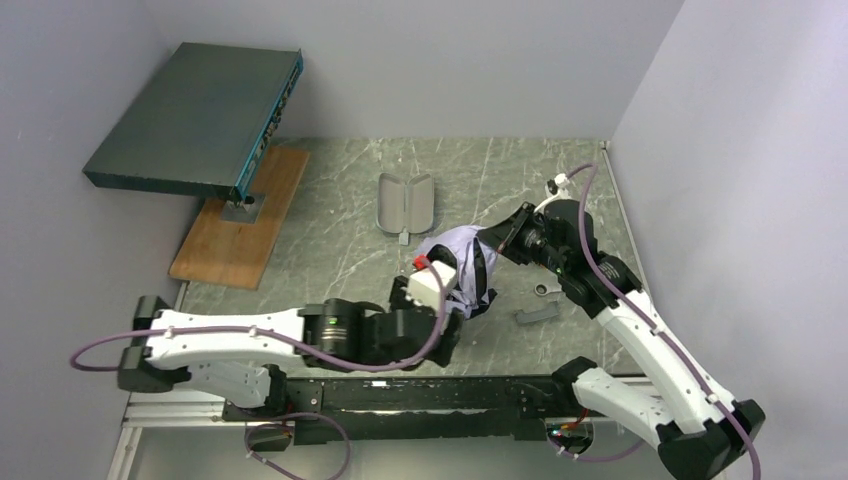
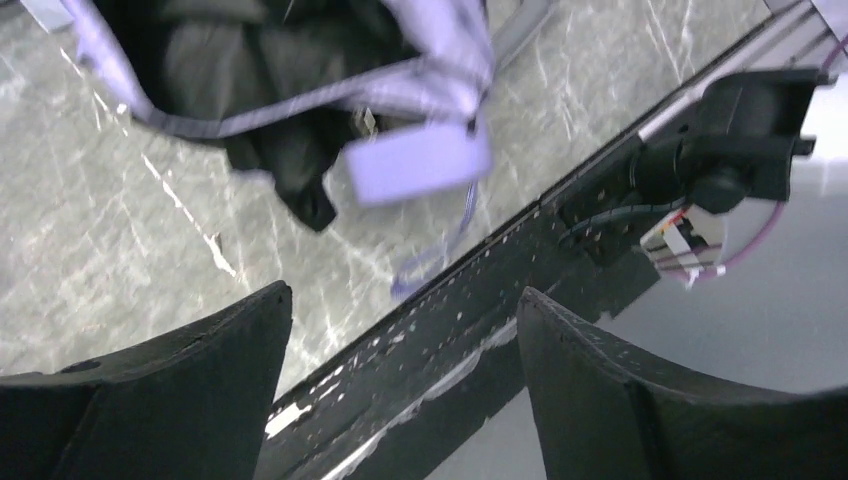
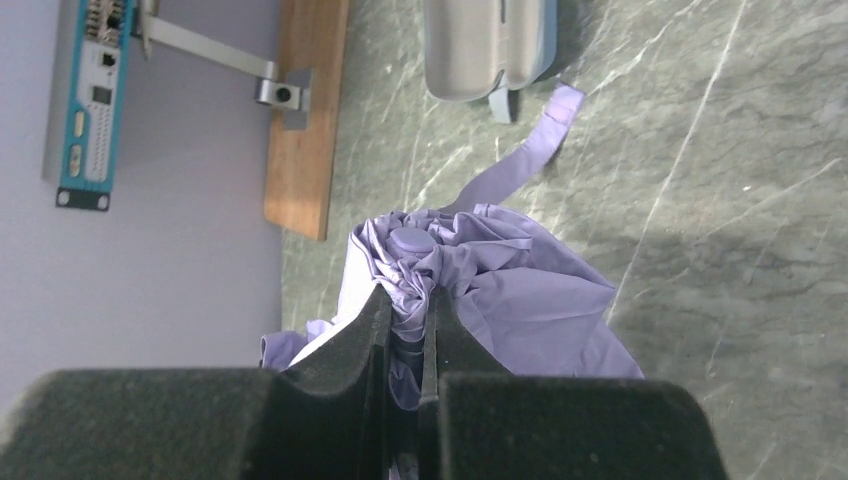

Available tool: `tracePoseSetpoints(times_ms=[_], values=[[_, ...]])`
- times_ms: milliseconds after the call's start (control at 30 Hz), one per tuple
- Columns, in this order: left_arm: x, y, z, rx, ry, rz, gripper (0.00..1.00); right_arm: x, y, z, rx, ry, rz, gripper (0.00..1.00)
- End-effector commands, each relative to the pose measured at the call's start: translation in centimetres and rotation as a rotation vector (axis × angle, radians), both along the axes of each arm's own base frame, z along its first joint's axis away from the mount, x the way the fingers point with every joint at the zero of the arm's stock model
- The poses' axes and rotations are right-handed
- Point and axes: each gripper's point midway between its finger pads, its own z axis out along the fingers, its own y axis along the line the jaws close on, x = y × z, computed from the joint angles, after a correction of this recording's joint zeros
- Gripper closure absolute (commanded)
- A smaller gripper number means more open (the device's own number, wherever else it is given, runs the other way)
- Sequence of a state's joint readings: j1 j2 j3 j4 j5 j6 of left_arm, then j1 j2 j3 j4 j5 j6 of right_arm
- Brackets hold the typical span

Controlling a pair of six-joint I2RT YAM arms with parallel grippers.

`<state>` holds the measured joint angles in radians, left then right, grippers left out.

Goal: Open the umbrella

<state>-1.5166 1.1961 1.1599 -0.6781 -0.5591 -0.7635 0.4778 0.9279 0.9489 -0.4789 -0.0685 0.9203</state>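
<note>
Bare surface (image 1: 340,250) lies left of the umbrella (image 1: 462,262); an open grey case (image 1: 406,203) blocks behind, small grey parts (image 1: 537,315) right.

We see a robotics lab cell: plain pale walls (image 1: 450,70) boxing a grey marbled tabletop (image 1: 340,240), a dark teal flat electronics box (image 1: 190,115) mounted far left.

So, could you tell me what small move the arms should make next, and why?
Probably ease the left gripper forward to the umbrella and close on its near end: its jaws stand open and empty with the bundle just ahead, while the right gripper is shut on canopy fabric by the top cap.
</note>
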Motion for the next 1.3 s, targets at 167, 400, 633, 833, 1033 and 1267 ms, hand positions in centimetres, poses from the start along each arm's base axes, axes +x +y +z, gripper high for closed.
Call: tracePoseSetpoints(times_ms=[167, 400, 633, 833, 1033, 1267], values=[[1.8, -4.6, 2.1, 0.020, -0.124, 0.051, 0.08, -2.8, 0.1, 5.3, 0.122, -0.085, 0.023, 1.00], [2.0, -6.1, 1.6, -0.002, -0.118, 0.037, 0.13, -3.8, -0.4, 6.2, 0.135, -0.103, 0.029, 1.00], [2.0, -8.5, 1.6, -0.019, -0.116, 0.025, 0.18, -4.3, 0.2, 5.3, 0.183, -0.078, 0.046, 1.00], [2.5, -8.8, 1.1, -0.004, -0.109, 0.054, 0.43, -4.5, 0.2, 4.9, 0.180, -0.080, 0.058, 1.00], [1.9, -7.2, 0.6, -0.037, -0.079, 0.049, 0.80, -4.0, -0.5, 5.6, 0.141, -0.128, 0.032, 1.00], [-2.4, -5.9, -3.0, -0.075, -0.006, -0.106, 0.89, -1.4, -2.1, 8.7, 0.060, -0.224, -0.045, 1.00]])
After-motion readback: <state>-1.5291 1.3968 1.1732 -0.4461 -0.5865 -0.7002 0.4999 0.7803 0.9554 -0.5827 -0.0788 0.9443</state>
